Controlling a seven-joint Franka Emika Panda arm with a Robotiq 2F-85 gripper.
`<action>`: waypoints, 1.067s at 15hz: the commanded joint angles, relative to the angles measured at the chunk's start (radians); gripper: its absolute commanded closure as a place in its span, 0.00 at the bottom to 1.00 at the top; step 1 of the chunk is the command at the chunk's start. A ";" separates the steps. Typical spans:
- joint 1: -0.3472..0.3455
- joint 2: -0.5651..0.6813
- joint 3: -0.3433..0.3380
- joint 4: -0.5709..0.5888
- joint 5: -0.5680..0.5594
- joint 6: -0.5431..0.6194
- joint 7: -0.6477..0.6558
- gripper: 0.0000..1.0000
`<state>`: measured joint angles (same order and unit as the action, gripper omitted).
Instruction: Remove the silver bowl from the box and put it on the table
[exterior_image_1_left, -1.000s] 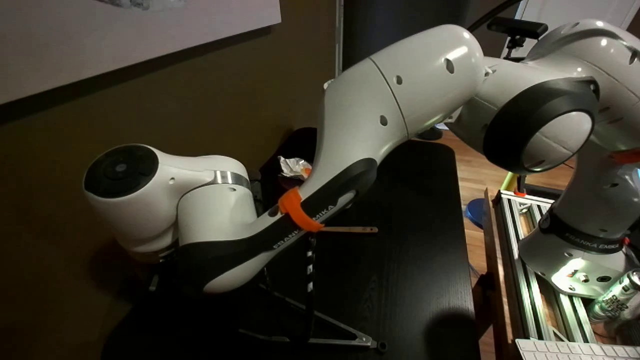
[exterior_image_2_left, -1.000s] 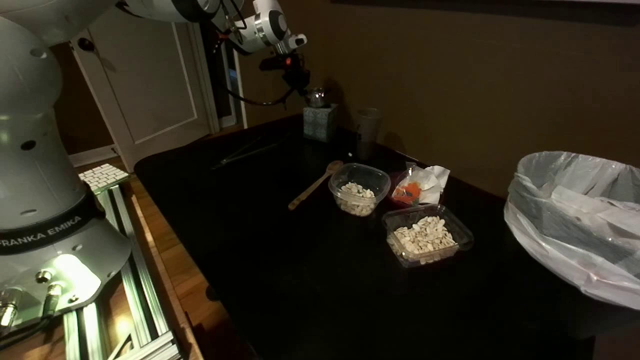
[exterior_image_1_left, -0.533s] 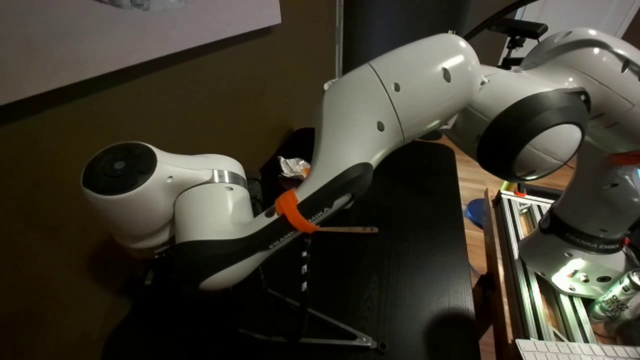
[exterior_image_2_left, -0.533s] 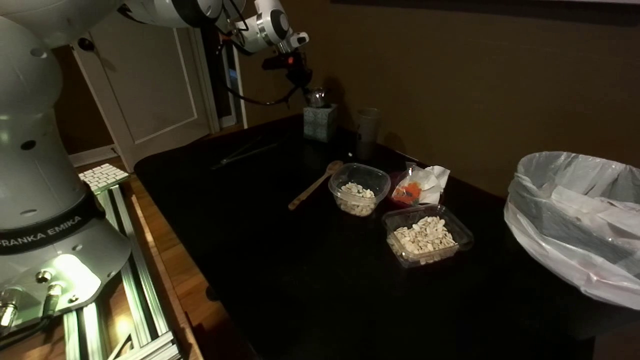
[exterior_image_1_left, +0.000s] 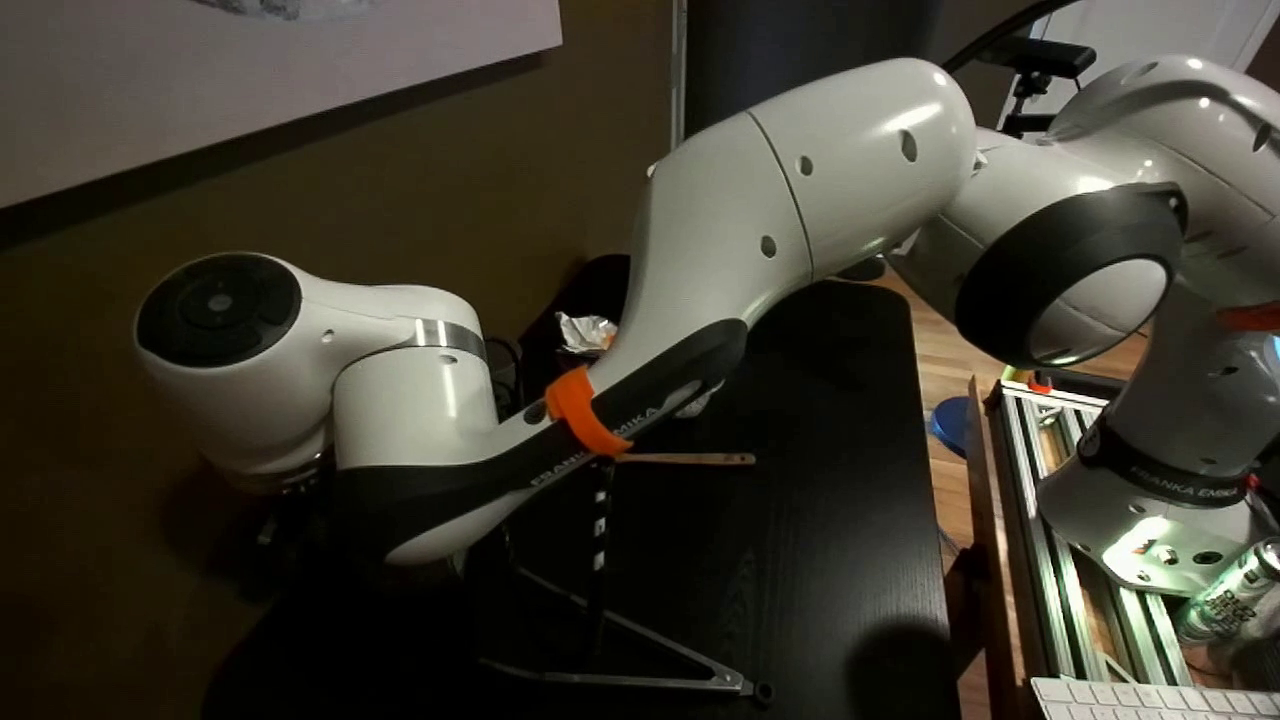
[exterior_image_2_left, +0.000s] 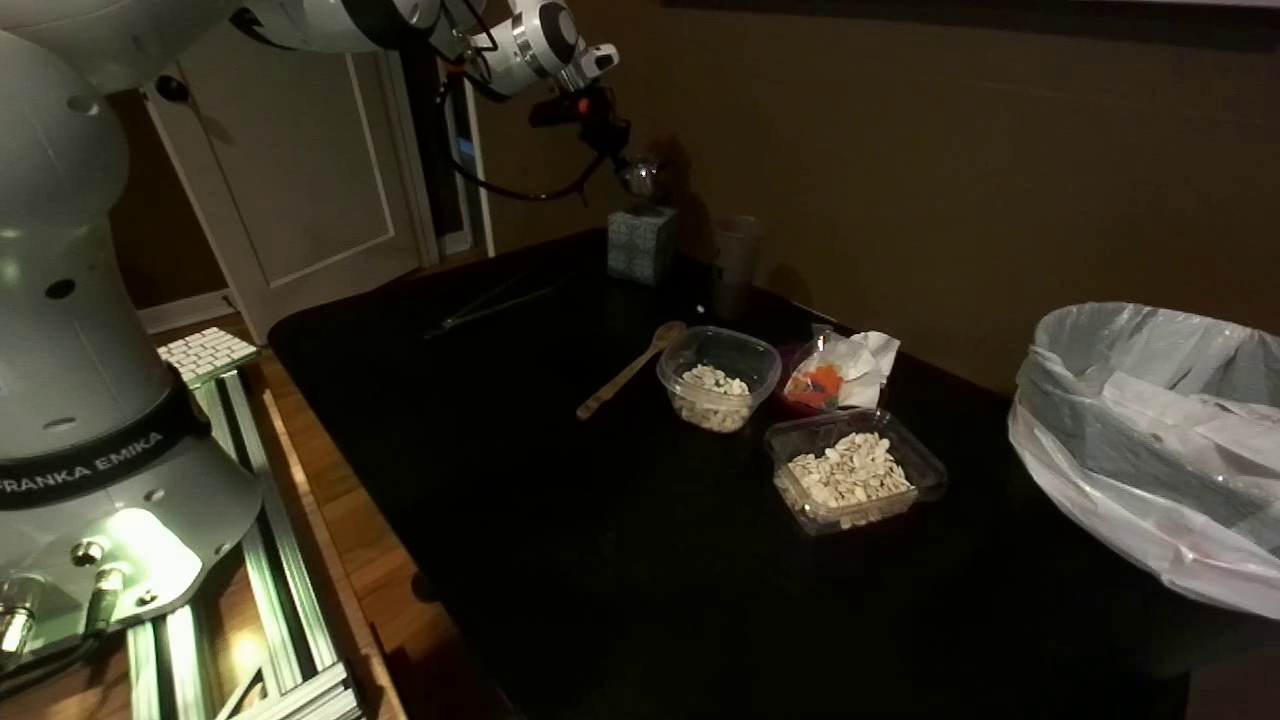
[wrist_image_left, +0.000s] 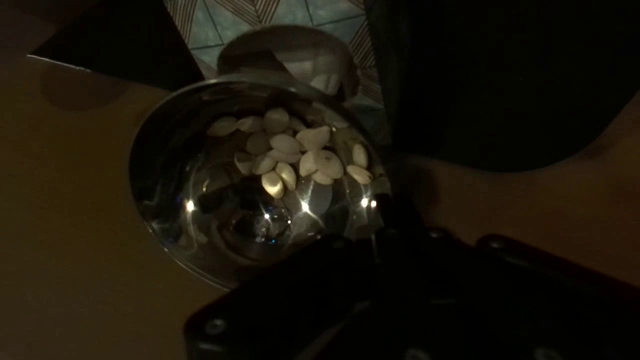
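The silver bowl (exterior_image_2_left: 641, 179) is in the air just above the grey patterned box (exterior_image_2_left: 641, 247) in an exterior view, with a gap between them. In the wrist view the bowl (wrist_image_left: 225, 190) is tilted and holds several pale seeds. The box (wrist_image_left: 200, 30) shows behind it, with an oval opening in its top. My gripper (wrist_image_left: 382, 212) is shut on the bowl's rim; its dark fingers are hard to make out. In an exterior view my gripper (exterior_image_2_left: 618, 158) is at the bowl's left side. The black table (exterior_image_2_left: 520, 480) is below. Bowl and box are hidden behind the arm in an exterior view.
A clear cup (exterior_image_2_left: 736, 262) stands beside the box. A wooden spoon (exterior_image_2_left: 632, 372), two clear tubs of seeds (exterior_image_2_left: 715, 385) (exterior_image_2_left: 850, 475) and a container with crumpled wrapping (exterior_image_2_left: 845, 370) stand on the table. Metal tongs (exterior_image_1_left: 640, 680) lie nearby. A lined bin (exterior_image_2_left: 1150, 450) is at the table's end.
My gripper has risen with the silver bowl. The bowl was resting on top of the box and is now lifted off it. The box has not moved.
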<state>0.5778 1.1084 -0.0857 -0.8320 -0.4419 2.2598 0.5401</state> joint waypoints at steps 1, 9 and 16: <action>0.018 -0.028 -0.027 -0.013 -0.020 -0.007 0.034 0.99; -0.025 -0.280 0.048 -0.239 0.104 -0.288 0.003 0.99; -0.104 -0.449 0.023 -0.557 0.251 -0.252 0.198 0.99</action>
<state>0.5079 0.7509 -0.0578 -1.1913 -0.2412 1.9302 0.6414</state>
